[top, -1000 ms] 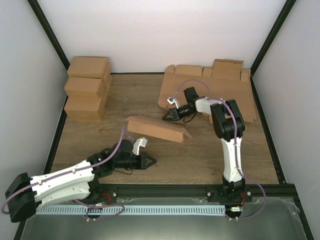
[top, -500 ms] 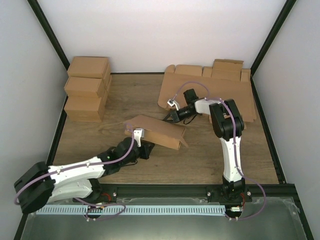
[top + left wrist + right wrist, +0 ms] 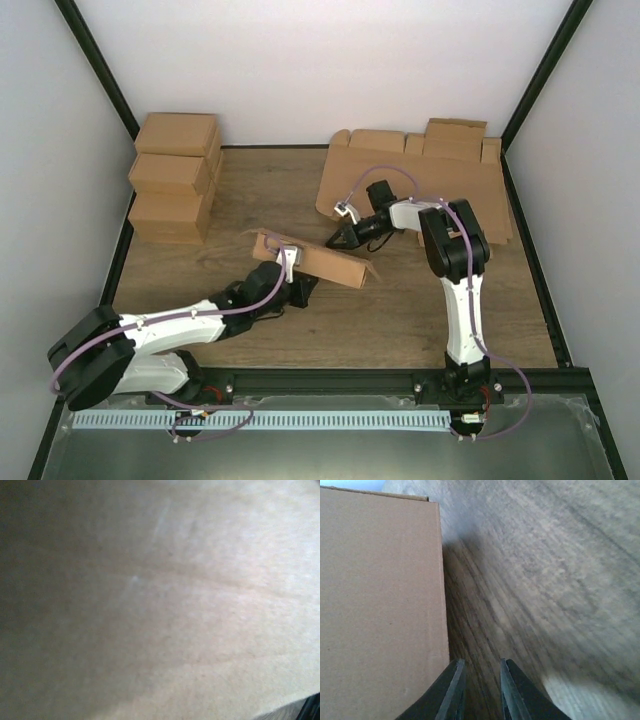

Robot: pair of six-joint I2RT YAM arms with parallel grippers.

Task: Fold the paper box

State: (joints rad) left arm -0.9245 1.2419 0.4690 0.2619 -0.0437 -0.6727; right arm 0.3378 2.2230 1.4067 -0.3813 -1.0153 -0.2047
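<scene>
The paper box (image 3: 318,258) lies mid-table as a long, low, partly folded brown piece. My left gripper (image 3: 303,289) is pressed against its near side. The fingers do not show in the left wrist view, where the paper box (image 3: 160,600) fills the frame as blurred cardboard. The gripper is shut. My right gripper (image 3: 339,238) sits at the box's far edge, low over the wood. In the right wrist view the right gripper (image 3: 481,661) is slightly open with only bare wood between its fingers. The paper box (image 3: 380,605) lies just to its left.
Flat cardboard lies at the back right, under the right arm's elbow. Three folded boxes (image 3: 175,178) are stacked at the back left. Black frame rails (image 3: 115,270) and white walls enclose the table.
My left arm has swung forward from the near table up against the box's near side. The box has shifted slightly. The right gripper has stayed at the far edge and opened a little.
</scene>
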